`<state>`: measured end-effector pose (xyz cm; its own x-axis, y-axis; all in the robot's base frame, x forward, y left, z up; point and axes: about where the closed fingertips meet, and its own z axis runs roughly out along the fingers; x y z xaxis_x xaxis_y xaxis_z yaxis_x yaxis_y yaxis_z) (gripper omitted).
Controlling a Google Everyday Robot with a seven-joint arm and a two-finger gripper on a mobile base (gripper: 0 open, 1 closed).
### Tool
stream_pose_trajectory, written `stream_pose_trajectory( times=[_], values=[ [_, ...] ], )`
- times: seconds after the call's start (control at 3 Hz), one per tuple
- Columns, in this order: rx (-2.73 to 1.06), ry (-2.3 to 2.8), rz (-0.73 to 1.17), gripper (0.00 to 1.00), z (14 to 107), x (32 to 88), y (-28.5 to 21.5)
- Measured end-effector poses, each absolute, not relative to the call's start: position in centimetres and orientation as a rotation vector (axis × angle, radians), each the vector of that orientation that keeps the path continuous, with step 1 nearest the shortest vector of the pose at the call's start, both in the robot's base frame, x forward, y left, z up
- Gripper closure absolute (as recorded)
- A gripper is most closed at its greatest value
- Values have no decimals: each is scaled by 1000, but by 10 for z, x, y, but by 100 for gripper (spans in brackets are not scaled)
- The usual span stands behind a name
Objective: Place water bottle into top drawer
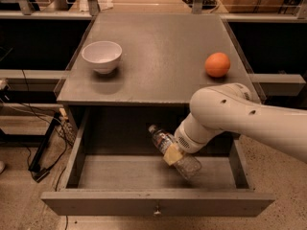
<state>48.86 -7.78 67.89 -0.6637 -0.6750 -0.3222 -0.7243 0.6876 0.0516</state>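
Note:
The top drawer (96, 202) of the grey cabinet is pulled out, with its small knob at the front. Inside it, right of centre, the clear water bottle (188, 166) is tilted with its white cap up and to the left and its base low over the drawer floor. My gripper (172, 155) reaches down from the white arm on the right and is shut on the bottle's middle. One yellowish finger pad (171, 156) shows across the bottle; the other finger is hidden behind it.
A white bowl (101, 55) stands on the cabinet top at the left and an orange fruit (217, 64) at the right. Cables trail on the floor to the left. The arm's bulky white link (240, 116) overhangs the drawer's right side.

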Motion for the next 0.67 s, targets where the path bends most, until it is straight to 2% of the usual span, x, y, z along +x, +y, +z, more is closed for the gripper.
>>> stream_pose_trajectory(
  times=[0.67],
  values=[
    [-1098,2631,297,100,666,487,-73]
  ],
)
